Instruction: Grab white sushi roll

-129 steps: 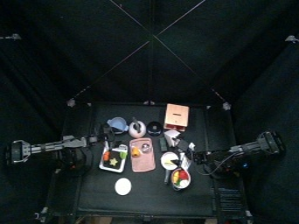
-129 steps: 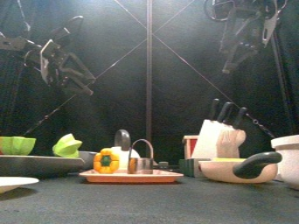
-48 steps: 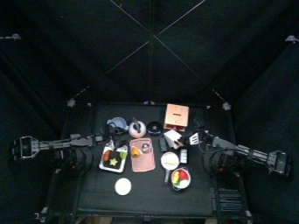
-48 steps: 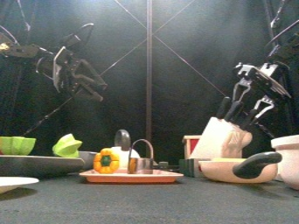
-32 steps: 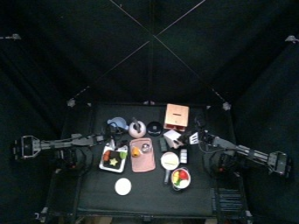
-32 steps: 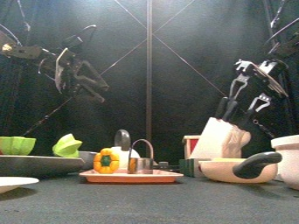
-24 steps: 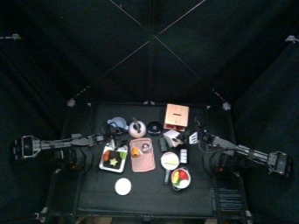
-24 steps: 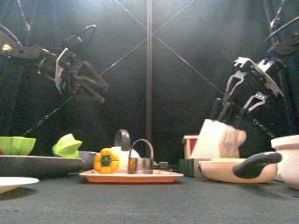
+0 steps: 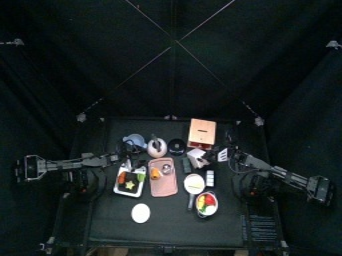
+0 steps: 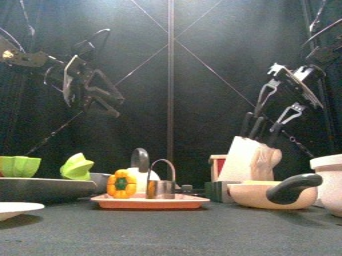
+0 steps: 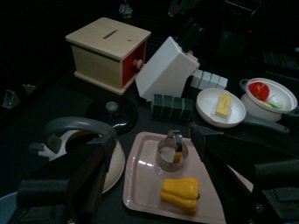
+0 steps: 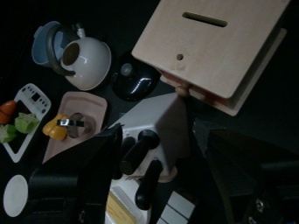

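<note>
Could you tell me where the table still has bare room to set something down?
The front strip is freest: bare table on both sides of the small white plate. The back left corner, behind the kettle, is bare too. The middle row, from white tray to knife block, is crowded.

We see a robot lab rig, not a real kitchen: black curtains (image 9: 171, 60) pen in a small black worktop (image 9: 167, 228) crowded with toy food, a knife block (image 10: 250, 157) and a kettle (image 12: 86, 55)
</note>
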`<state>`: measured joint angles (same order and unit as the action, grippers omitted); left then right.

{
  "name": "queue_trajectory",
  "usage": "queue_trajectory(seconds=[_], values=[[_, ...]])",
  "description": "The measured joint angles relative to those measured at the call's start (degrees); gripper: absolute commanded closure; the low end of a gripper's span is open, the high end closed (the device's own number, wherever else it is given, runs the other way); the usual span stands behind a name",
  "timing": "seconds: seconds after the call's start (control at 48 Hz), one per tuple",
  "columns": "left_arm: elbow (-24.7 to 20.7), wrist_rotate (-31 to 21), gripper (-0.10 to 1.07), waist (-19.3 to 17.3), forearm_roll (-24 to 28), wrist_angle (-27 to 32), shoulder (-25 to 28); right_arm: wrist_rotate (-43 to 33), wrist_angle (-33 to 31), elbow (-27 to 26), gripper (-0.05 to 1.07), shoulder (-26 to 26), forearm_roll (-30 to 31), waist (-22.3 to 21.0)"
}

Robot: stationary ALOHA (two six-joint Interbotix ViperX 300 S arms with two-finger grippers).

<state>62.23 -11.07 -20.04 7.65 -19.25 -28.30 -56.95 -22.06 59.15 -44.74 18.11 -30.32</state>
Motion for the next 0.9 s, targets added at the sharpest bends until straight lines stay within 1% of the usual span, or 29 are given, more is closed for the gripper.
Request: queue_trajectory(seconds=[0.083, 0.146, 0.25, 0.375, 0.479, 0.583, 0.646, 0.75, 0.833, 0.896], values=[[0.1, 0.0, -0.02, -0.1, 0.0, 0.0, 0.0, 0.0, -0.6, 0.1, 0.06, -0.1, -0.9, -0.1], [0.0, 0.0, -0.02, -0.1, -0.1, 0.0, 0.0, -0.1, -2.5, -0.1, 0.06, -0.2, -2.5, -0.2], [0.0, 0.0, -0.02, -0.1, 0.0, 0.1, -0.1, -0.1, -7.7, -0.7, 0.06, -0.5, -4.6, -0.4], [0.0, -0.1, -0.02, -0.1, -0.1, 0.3, -0.1, -0.1, -14.8, -1.8, 0.06, -1.2, -5.0, -0.3], [0.0, 0.0, -0.02, -0.1, 0.0, 0.3, -0.2, -0.1, -19.2, -2.1, 0.06, -3.4, -6.1, 0.7], [0.0, 0.0, -0.02, -0.1, -0.1, 0.4, -0.1, -0.2, -22.8, -2.0, 0.06, -4.8, -8.6, 2.3], [0.0, 0.0, -0.02, -0.1, 0.0, 0.4, -0.2, -0.2, -23.9, -1.4, 0.06, -5.6, -10.0, 3.7], [0.1, 0.0, -0.02, -0.1, 0.0, 0.4, -0.2, -0.4, -23.9, 0.3, 0.06, -6.2, -12.9, 5.9], [0.0, 0.0, -0.02, -0.1, -0.1, 0.5, -0.2, -0.4, -22.1, 2.0, 0.06, -5.7, -15.6, 8.3], [0.0, 0.0, -0.02, -0.1, 0.0, 0.6, -0.2, -0.4, -19.0, 3.3, 0.07, -4.8, -17.4, 10.4]])
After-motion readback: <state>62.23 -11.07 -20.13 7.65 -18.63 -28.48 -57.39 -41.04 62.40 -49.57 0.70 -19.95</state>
